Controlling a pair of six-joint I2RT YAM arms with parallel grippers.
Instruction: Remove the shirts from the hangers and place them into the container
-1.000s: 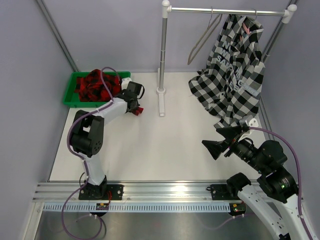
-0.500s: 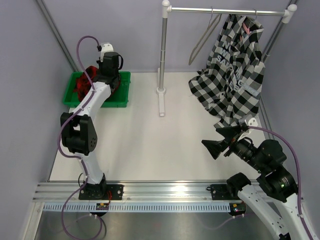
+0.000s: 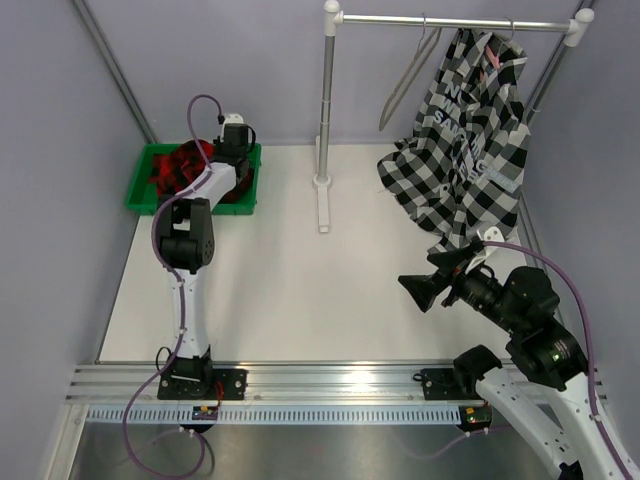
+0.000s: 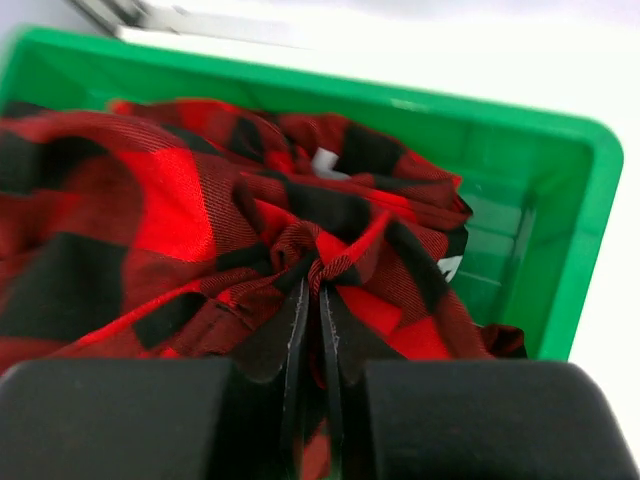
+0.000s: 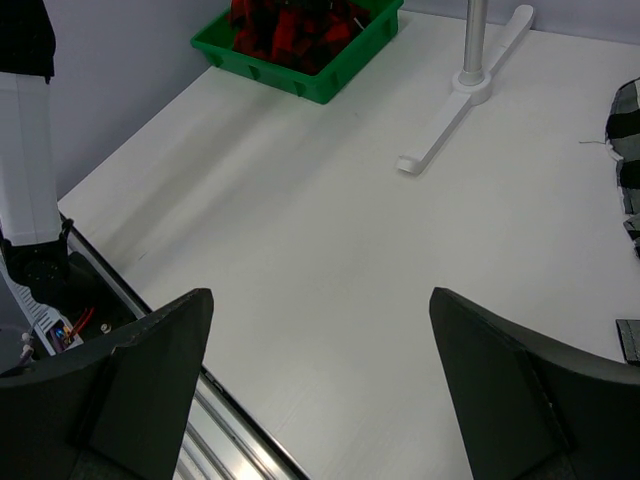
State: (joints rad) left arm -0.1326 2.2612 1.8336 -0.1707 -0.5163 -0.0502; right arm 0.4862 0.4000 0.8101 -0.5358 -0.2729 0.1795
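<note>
Top view, the container (image 3: 138,192) is sitting at 10 o'clock by the table's (image 3: 300,290) left edge, the black-and-white shirt (image 3: 460,150) hanging off the rail (image 3: 450,22) at 1 o'clock, open tabletop between; left wrist, the left gripper (image 4: 313,275) is pinching the bunched red-and-black shirt (image 4: 150,200) inside the container; right wrist, the right gripper (image 5: 320,295) is gaping wide over bare table.

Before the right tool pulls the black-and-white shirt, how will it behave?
Probably floppy: the shirt hangs in loose folds. It may slide off unevenly, as it droops lopsided under the rail. It is likely light, being thin cloth.
</note>
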